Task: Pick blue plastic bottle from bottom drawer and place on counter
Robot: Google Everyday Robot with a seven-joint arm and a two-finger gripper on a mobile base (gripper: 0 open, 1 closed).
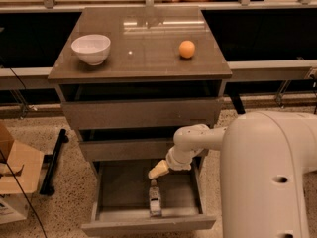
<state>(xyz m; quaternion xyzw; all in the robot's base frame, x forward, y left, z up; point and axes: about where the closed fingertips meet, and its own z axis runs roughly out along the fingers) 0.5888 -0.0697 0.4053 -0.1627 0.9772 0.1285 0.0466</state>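
The bottom drawer (119, 217) is pulled open below two shallower drawers. The blue plastic bottle (155, 199) lies on the drawer floor near the front wall, cap pointing away from me. My gripper (158, 170) hangs over the open drawer, just above and behind the bottle's cap end, apart from it. The white arm reaches in from the right. The glossy brown-grey counter (143, 53) tops the cabinet.
A white bowl (91, 49) stands at the counter's left and an orange (186, 49) at its right. My white arm body (267, 177) fills the lower right. A cardboard box (15, 175) and a black bar (53, 161) lie on the floor at left.
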